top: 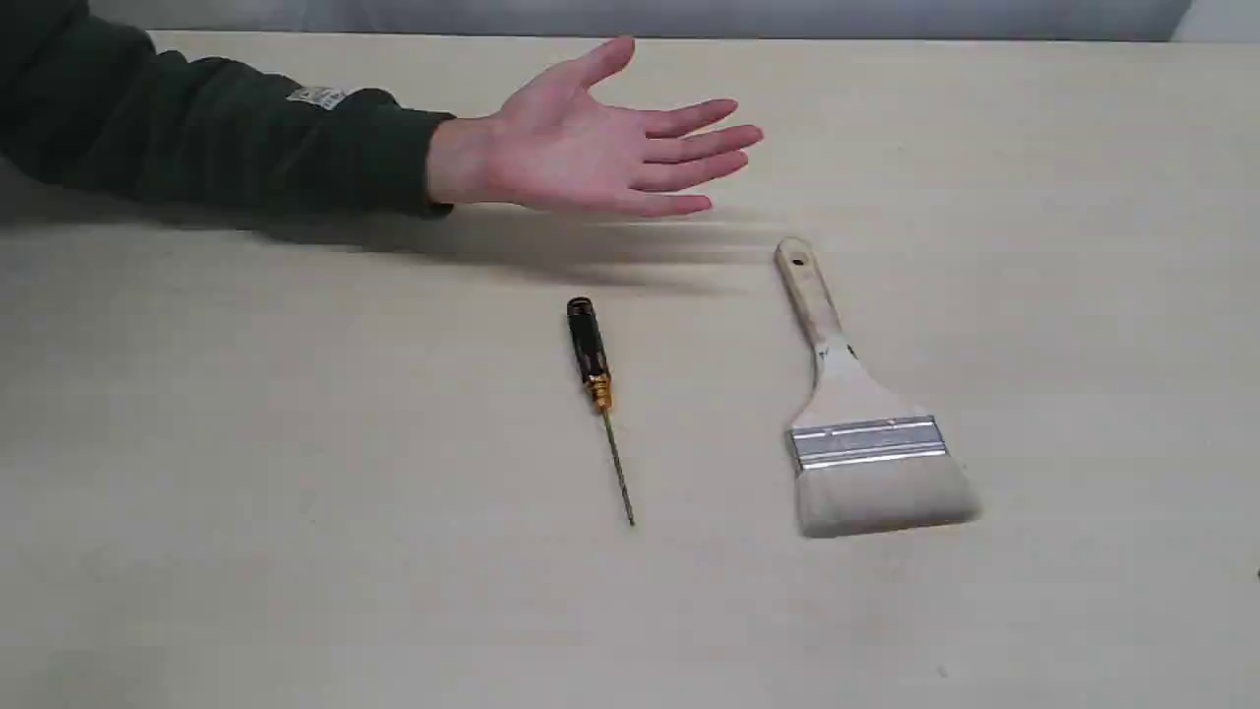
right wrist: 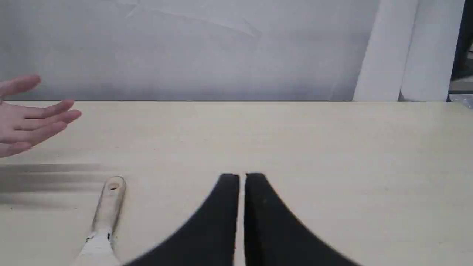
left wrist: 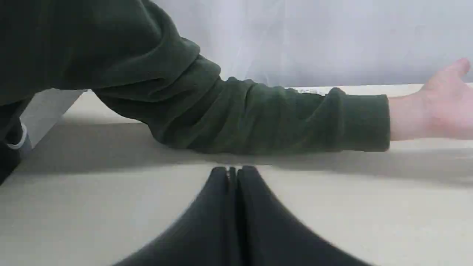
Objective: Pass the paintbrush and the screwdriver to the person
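The paintbrush (top: 856,414) lies flat on the table at centre right, handle end pointing away, bristles toward the near edge; its handle (right wrist: 109,201) also shows in the right wrist view. The screwdriver (top: 597,389) lies to its left, black handle away, shaft toward the near edge. The person's open hand (top: 591,143) hovers palm-up above the table behind both tools, its dark green sleeve (left wrist: 240,111) stretching in from the left. My left gripper (left wrist: 232,170) is shut and empty, well above the table, short of the sleeve. My right gripper (right wrist: 242,177) is shut and empty, well above the table, short of the brush handle and to its right.
The beige table (top: 295,492) runs to a far edge backed by a grey-white wall (right wrist: 184,48). White rolled material (right wrist: 406,51) stands at the back right. Neither arm shows in the exterior view.
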Robot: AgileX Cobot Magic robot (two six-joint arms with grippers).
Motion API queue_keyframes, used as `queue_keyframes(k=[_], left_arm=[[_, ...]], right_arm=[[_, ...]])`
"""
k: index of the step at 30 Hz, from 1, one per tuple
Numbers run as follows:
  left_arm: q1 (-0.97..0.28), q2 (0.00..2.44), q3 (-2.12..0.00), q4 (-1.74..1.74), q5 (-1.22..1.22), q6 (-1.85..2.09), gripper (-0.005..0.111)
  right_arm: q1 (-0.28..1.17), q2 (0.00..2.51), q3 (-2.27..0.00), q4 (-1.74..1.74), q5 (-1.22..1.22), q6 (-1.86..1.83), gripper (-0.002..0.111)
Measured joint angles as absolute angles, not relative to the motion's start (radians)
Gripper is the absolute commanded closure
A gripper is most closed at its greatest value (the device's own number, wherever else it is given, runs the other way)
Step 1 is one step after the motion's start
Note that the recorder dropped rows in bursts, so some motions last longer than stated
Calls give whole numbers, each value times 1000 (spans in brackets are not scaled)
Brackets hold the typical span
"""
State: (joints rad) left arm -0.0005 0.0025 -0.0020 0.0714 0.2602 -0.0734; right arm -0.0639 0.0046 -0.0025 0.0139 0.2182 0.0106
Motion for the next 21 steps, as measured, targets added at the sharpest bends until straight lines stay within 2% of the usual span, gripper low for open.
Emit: queue_keyframes(k=[13,21], left_arm=[[0,2,-2,71,260,-73,107],[0,2,-2,71,260,-73,107]], right_arm=[[-64,5,-2,23,156,11,104],[-64,5,-2,199,43,11,104]])
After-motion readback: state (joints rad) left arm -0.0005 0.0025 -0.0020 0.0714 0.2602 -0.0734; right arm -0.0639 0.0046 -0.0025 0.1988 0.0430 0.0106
